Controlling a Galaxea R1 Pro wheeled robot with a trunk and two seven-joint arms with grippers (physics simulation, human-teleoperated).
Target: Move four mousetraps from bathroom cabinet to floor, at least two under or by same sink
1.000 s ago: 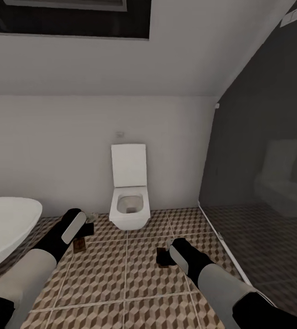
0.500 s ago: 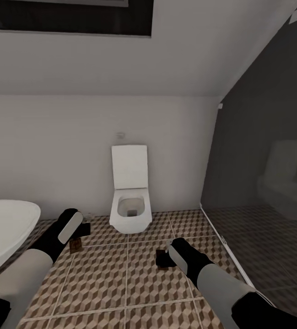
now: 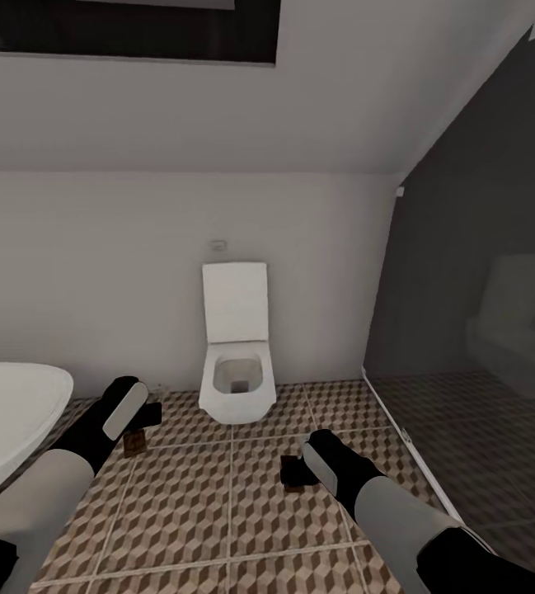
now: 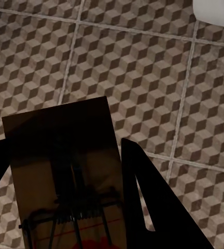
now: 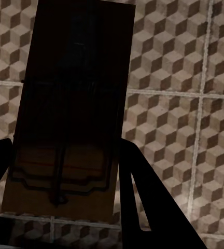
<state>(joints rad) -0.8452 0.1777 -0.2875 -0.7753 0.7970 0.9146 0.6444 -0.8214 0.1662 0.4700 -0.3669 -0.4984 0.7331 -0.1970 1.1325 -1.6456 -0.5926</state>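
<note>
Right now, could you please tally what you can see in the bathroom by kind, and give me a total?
Mousetraps: 2, one in the left end effector and one in the right end effector
Toilets: 1
Bathtubs: 1
Total: 4

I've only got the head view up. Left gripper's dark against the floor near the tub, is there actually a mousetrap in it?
Observer: Yes. In the left wrist view a mousetrap sits between the left gripper's fingers, red spot at the near end.
Operator: And the right one?
Observer: Same. The right wrist view shows a second mousetrap between the right gripper's fingers.
Operator: What's under them?
Observer: Cube-patterned bathroom floor lies behind both; how high they hang, I can't tell.
</note>
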